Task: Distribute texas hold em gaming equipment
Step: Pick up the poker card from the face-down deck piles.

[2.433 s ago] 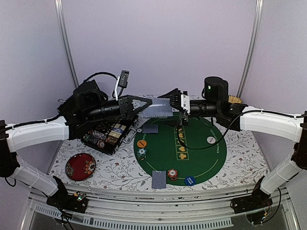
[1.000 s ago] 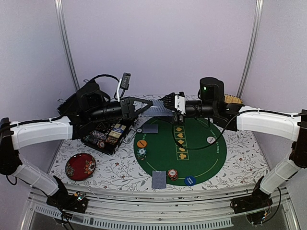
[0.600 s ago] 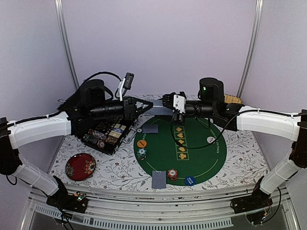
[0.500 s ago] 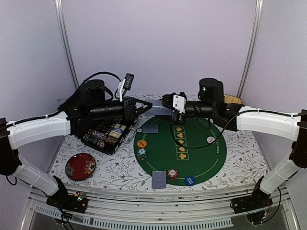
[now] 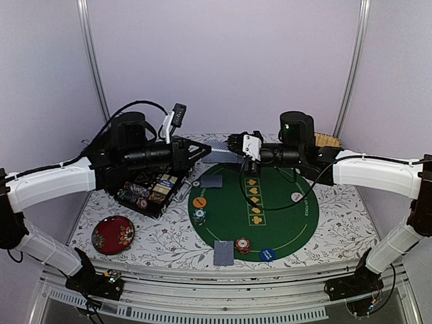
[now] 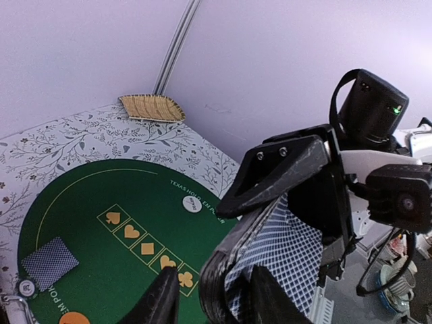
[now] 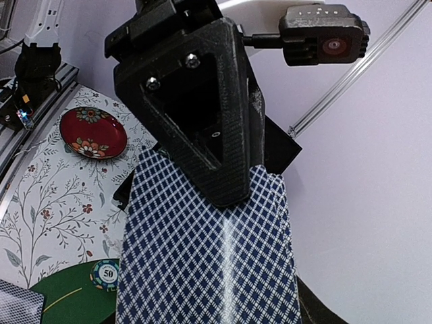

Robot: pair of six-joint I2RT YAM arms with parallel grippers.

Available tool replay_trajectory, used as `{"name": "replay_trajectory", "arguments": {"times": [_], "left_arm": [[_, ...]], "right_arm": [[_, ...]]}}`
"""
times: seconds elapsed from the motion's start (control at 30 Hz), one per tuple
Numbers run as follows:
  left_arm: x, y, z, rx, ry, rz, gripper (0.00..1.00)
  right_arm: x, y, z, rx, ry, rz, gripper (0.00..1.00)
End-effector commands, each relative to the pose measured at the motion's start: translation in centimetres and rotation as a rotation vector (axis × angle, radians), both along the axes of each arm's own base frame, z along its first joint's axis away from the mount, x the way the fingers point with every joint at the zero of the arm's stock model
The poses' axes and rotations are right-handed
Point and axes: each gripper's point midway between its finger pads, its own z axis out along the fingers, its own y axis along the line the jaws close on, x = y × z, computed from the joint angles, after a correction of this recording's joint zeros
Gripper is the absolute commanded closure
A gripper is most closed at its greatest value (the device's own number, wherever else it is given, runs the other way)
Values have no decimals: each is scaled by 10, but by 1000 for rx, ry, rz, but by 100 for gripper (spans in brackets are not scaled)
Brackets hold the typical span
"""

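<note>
Held playing cards [image 7: 209, 256]: thick stack, slightly fanned, blue-on-white diamond-lattice backs, in the air at upper centre of the overhead frame, just above the mat's top edge. The right gripper [image 5: 233, 142] is clamped on them: the left wrist view shows one black finger over the stack and one ribbed finger under it. The left gripper [image 5: 204, 148] meets it nose to nose. Its fingers [image 6: 162, 300] stand apart with a clear gap, straddling the cards' free end. In the right wrist view one of its triangular matte-black fingers, with two screw heads, lies across the card backs. Can't tell if it actually touches them.

On the table: round green felt mat [image 5: 283, 216], gold suit symbols in a row down the middle, white lettering along the arc.
- upper face-down card [image 5: 211, 181] at the mat's upper left edge
- lower face-down card [image 5: 223, 253] at its lower left edge
- green chip stack [image 5: 199, 216], striped rim, on the left edge, with the orange disc [image 5: 199, 202] just above it
- red chip stack [image 5: 243, 245] beside the lower card, blue disc [image 5: 267, 254] next to that
- white disc [image 5: 297, 197] on the right side of the mat

Outward:
- black chip case [image 5: 148, 190] holding rows of chips, left of the mat under the left arm
- glossy dark red floral dish [image 5: 113, 234], lower left
- tan woven piece [image 5: 329, 140], upper right by the wall
- white tablecloth [image 5: 169, 239] with grey leaf-sprig print under everything
</note>
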Motion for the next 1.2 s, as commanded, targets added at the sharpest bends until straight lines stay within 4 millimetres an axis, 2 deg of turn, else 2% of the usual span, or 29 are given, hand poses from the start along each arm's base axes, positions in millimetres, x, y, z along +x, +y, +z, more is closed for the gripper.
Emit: {"name": "replay_trajectory", "arguments": {"times": [0.0, 0.2, 0.33, 0.47, 0.8, 0.9, 1.17], "left_arm": [[-7, 6, 18, -30, -38, -15, 59], [-9, 10, 27, -47, -56, -14, 55], [-7, 12, 26, -40, -54, 0, 62], [-9, 9, 27, -47, -47, -25, 76], [-18, 4, 29, -62, -43, -84, 89], [-19, 3, 27, -61, -35, -95, 100], [-16, 11, 32, -82, -47, -56, 100]], "right_arm": [[-4, -2, 9, 24, -6, 0, 48], [-3, -2, 7, 19, -2, -7, 50], [-2, -1, 6, 16, 0, -9, 50], [-2, -1, 6, 13, 2, -10, 50], [2, -1, 3, 1, 1, -27, 51], [4, -2, 2, -7, -1, -36, 51], [6, -4, -1, -18, 3, -54, 51]]}}
